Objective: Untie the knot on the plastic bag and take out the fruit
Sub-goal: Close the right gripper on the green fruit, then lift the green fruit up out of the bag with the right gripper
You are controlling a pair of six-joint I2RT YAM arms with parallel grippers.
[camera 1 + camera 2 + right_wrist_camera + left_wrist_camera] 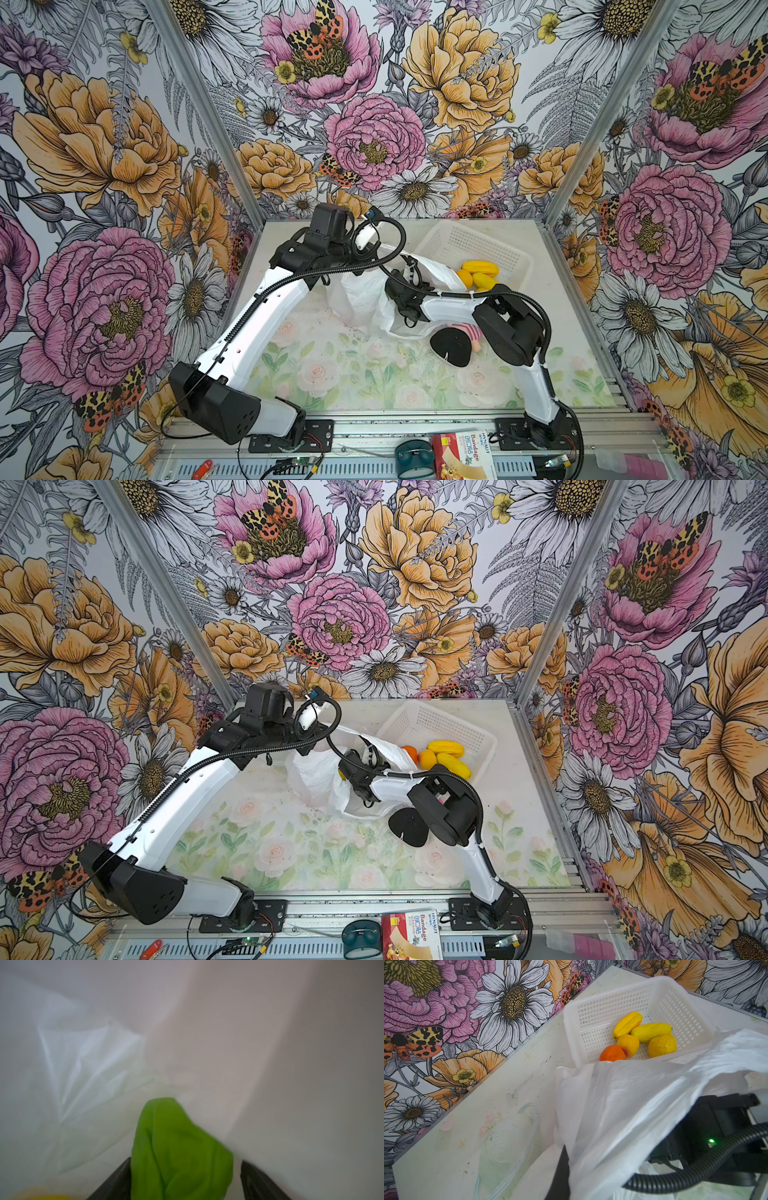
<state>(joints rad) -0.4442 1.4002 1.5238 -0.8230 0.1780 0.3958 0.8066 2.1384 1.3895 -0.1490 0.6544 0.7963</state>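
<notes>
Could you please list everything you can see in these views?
plastic bag: one, translucent white, mid-table, mouth open
basket: one, white perforated, far right of table
fruit in basket: five, four yellow and one orange
green fruit: one, green, inside the bag
yellow fruit: one, partly seen, inside the bag
doll: one, black hair, pink stripes, beside the bag under the right arm
bandage box: one, red and white, front rail
teal round item: one, beside the box
red-handled tool: one, front rail, left
left gripper: one, black, shut on the bag's edge
right gripper: one, black, open around the green fruit
</notes>
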